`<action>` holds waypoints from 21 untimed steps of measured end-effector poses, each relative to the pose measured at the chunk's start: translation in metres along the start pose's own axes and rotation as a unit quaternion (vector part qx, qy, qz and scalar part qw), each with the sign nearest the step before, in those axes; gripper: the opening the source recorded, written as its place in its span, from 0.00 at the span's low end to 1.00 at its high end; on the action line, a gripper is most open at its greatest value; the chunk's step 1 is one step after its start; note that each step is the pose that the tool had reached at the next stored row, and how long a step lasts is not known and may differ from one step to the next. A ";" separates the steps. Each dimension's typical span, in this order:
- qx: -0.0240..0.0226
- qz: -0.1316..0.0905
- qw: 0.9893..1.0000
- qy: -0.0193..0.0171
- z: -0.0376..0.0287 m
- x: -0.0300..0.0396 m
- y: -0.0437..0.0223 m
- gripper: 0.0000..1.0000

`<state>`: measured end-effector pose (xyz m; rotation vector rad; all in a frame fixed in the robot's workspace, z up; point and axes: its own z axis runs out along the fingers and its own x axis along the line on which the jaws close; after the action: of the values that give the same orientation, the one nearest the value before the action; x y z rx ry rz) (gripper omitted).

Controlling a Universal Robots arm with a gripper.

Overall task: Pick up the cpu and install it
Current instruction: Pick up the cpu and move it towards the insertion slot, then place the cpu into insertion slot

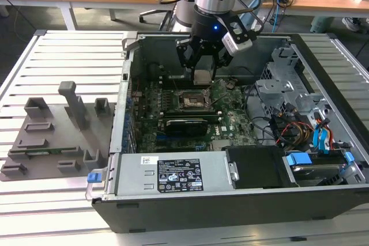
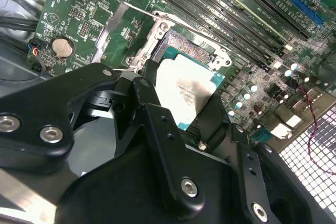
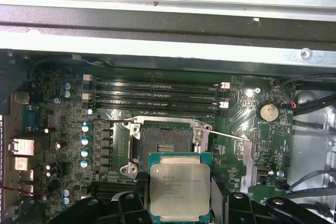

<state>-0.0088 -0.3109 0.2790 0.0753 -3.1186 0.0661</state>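
My gripper hangs inside the open computer case, shut on the cpu. The cpu is a flat square chip with a silver-grey top and green rim. In both wrist views the cpu sits between two black fingers. It is held above the motherboard, beside and slightly off the open black socket frame. The socket's contact field is bare. Its thin retention lever is swung out to one side.
The case's metal wall surrounds the green motherboard. Memory slots lie beyond the socket, and a coin battery lies to its side. Drive cage and cables fill the exterior view's right. A grey tray with upright blocks lies outside on the exterior view's left.
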 end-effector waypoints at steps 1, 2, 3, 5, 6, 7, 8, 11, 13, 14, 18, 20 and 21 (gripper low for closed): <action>0.000 0.000 1.000 0.000 0.0000 0.0000 0.0000 0.55; 0.000 0.000 1.000 0.000 0.0000 0.0000 0.0000 0.55; 0.000 0.000 1.000 0.000 0.0000 0.0000 0.0001 0.55; 0.000 0.000 1.000 0.000 0.0000 0.0000 0.0001 0.55; 0.000 0.000 1.000 0.000 0.0001 0.0000 0.0002 0.55; 0.000 0.002 1.000 0.000 0.0001 0.0000 0.0002 0.55; 0.001 0.005 1.000 0.000 0.0000 0.0000 0.0001 0.55; 0.001 0.021 1.000 0.001 0.0000 0.0000 0.0001 0.55; 0.002 0.030 1.000 0.001 0.0000 0.0000 0.0001 0.55; 0.002 0.035 0.999 0.002 0.0000 0.0000 0.0001 0.55; 0.002 0.055 0.998 0.003 0.0000 0.0000 0.0001 0.55; 0.003 0.066 0.998 0.003 0.0000 0.0000 0.0001 0.55; 0.003 0.069 0.998 0.003 0.0000 0.0000 0.0001 0.55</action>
<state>-0.0088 -0.3107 0.2790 -0.1393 -3.1130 0.0765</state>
